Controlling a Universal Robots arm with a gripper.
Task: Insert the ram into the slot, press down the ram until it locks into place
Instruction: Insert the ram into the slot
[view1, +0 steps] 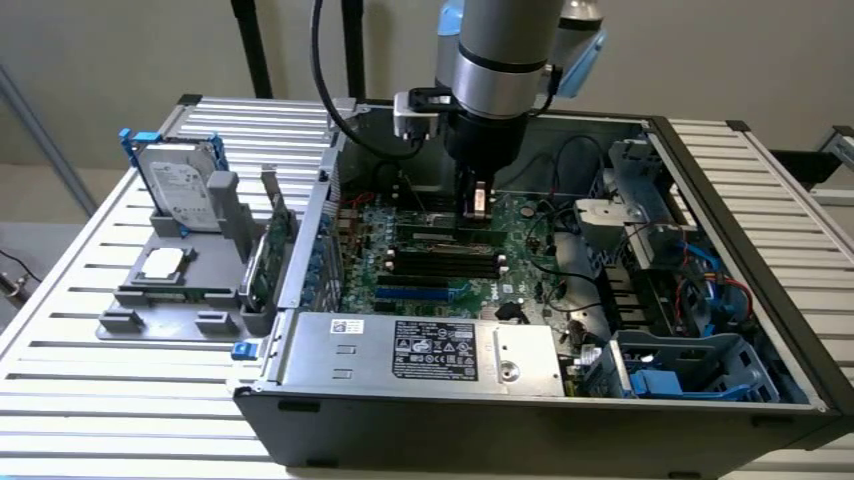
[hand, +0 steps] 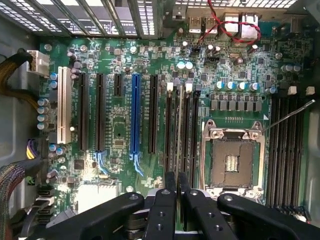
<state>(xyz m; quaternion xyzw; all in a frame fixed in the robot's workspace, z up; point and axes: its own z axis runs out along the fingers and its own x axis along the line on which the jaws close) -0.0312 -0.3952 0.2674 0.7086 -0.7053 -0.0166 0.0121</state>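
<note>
Matte black hand (hand: 177, 177), pinched almost closed, grips the thin flat ram (hand: 178, 132) edge-on, upright over a long narrow black plastic slot (hand: 176, 102) on the green motherboard (hand: 120, 125).

Exterior view overlooks the open case (view1: 534, 420); wrist view closely faces its motherboard (hand: 120, 130).

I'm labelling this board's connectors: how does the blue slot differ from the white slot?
Colour: the blue slot is blue, the white slot is white. Width: the white slot is broader, the blue slot slimmer. Place: the white slot ends the row, while the blue slot has black slots on both sides. Shared: both are empty and lie parallel on the green motherboard.
</note>
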